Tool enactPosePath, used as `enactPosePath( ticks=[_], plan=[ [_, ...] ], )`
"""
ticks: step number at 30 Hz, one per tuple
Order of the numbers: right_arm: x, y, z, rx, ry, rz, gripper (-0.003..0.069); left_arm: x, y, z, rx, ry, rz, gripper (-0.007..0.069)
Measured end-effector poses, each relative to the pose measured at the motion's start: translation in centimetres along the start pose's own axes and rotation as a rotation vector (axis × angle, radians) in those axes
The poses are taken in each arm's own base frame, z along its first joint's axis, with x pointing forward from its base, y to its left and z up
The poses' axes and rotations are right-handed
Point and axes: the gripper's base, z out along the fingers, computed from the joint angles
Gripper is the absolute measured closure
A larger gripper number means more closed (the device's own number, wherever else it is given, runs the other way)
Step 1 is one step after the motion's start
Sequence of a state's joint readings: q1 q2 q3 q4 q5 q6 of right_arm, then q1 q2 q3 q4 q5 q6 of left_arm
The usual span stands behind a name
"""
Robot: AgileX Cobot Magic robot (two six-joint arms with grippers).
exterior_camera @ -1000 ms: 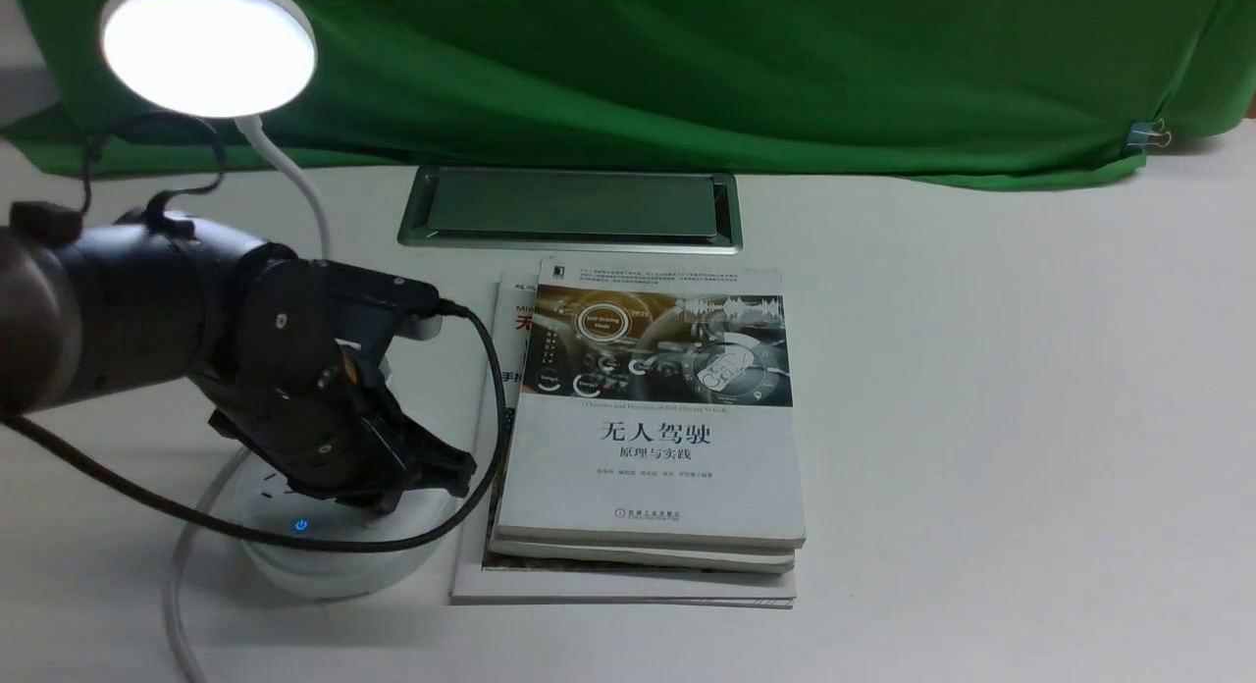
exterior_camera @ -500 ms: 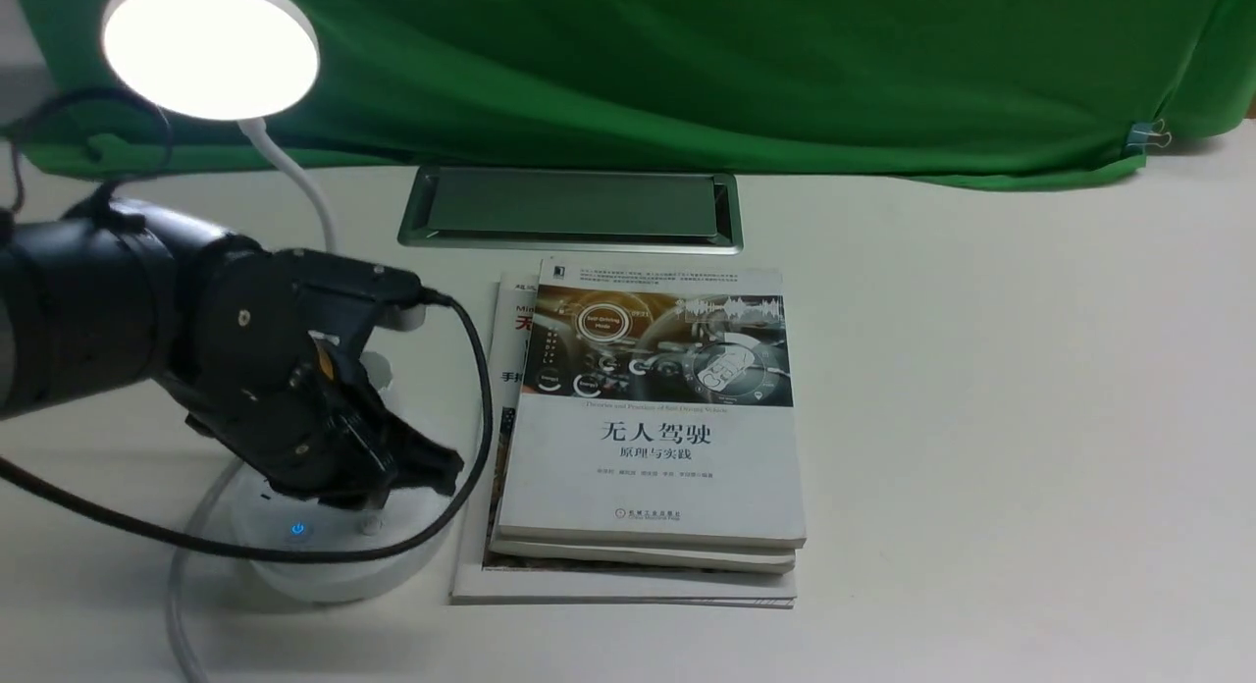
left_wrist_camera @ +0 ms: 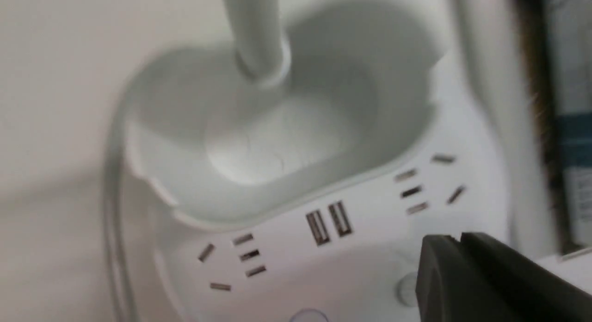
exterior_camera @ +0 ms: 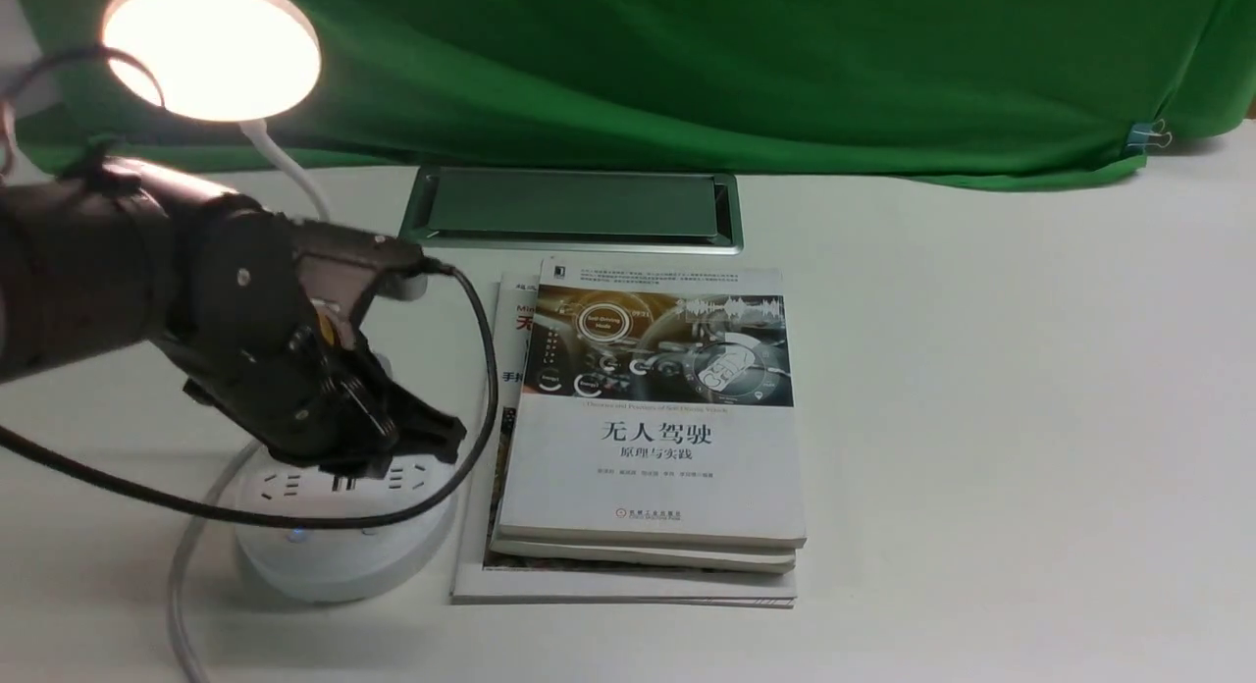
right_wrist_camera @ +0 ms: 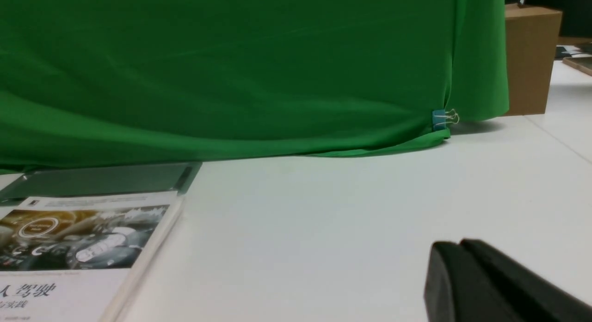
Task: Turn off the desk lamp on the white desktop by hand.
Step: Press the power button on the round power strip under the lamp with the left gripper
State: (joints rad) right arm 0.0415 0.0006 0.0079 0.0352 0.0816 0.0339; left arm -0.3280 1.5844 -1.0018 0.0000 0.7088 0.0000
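Observation:
The desk lamp stands at the left of the white desktop [exterior_camera: 981, 418]. Its round head [exterior_camera: 211, 45] glows a warm orange. Its thin neck [exterior_camera: 294, 187] runs down behind my left arm to the round base [exterior_camera: 343, 551]. My left gripper [exterior_camera: 446, 438] is shut and empty, a little above the base's sockets. In the left wrist view the shut gripper [left_wrist_camera: 455, 241] hovers beside a round button [left_wrist_camera: 406, 289], below the USB ports [left_wrist_camera: 329, 222] and the cup holder [left_wrist_camera: 277, 141]. My right gripper [right_wrist_camera: 458, 245] is shut and empty over bare desktop, out of the front view.
A stack of books [exterior_camera: 648, 428] lies right of the lamp base. The silver-framed hatch [exterior_camera: 569, 207] sits behind it. Green cloth [exterior_camera: 687, 65] hangs at the back with a binder clip [exterior_camera: 1143, 135]. A cardboard box [right_wrist_camera: 532, 58] stands far right. The lamp's white cord [exterior_camera: 182, 585] trails off the front.
My left gripper has lifted off the lamp base, uncovering the sockets. The lamp head has gone from bright white to dimmer warm orange. The blue indicator on the base has faded.

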Motion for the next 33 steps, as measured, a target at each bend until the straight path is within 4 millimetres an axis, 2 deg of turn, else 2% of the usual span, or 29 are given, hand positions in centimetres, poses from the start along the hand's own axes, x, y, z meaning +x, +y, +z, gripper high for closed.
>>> enactPosePath(
  ticks=[3, 8, 11, 15, 17, 20, 24, 29, 30, 33],
  plan=[
    [0.0, 0.0, 0.0, 0.000, 0.000, 0.000, 0.0622, 0.4, -0.1, 0.2, 0.006, 0.015, -0.007, 0.0613],
    [0.0, 0.0, 0.0, 0.000, 0.000, 0.000, 0.0622, 3.1, -0.2, 2.7, 0.025, 0.081, -0.037, 0.0613],
    [0.0, 0.0, 0.0, 0.000, 0.000, 0.000, 0.0622, 3.3, 0.4, 3.2, 0.019, 0.042, -0.062, 0.0613],
    [0.0, 0.0, 0.0, 0.000, 0.000, 0.000, 0.0622, 3.2, 1.4, 2.7, 0.012, 0.022, -0.106, 0.0613],
    [0.0, 0.0, 0.0, 0.000, 0.000, 0.000, 0.0622, 3.3, 1.8, 1.8, 0.006, 0.016, -0.121, 0.0613],
    [0.0, 0.0, 0.0, 0.000, 0.000, 0.000, 0.0622, 2.9, 1.8, 0.2, 0.010, -0.051, -0.121, 0.0613],
    [0.0, 0.0, 0.0, 0.000, 0.000, 0.000, 0.0622, 2.7, 1.4, -0.3, 0.056, -0.074, -0.123, 0.0613],
    [0.0, 0.0, 0.0, 0.000, 0.000, 0.000, 0.0622, 2.8, 1.2, 1.2, 0.079, -0.027, -0.128, 0.0613],
    [0.0, 0.0, 0.0, 0.000, 0.000, 0.000, 0.0622, 3.0, 1.3, 2.5, 0.079, 0.017, -0.129, 0.0613],
    [0.0, 0.0, 0.0, 0.000, 0.000, 0.000, 0.0622, 2.4, 1.4, 3.9, 0.077, 0.030, -0.137, 0.0615]
  ],
)
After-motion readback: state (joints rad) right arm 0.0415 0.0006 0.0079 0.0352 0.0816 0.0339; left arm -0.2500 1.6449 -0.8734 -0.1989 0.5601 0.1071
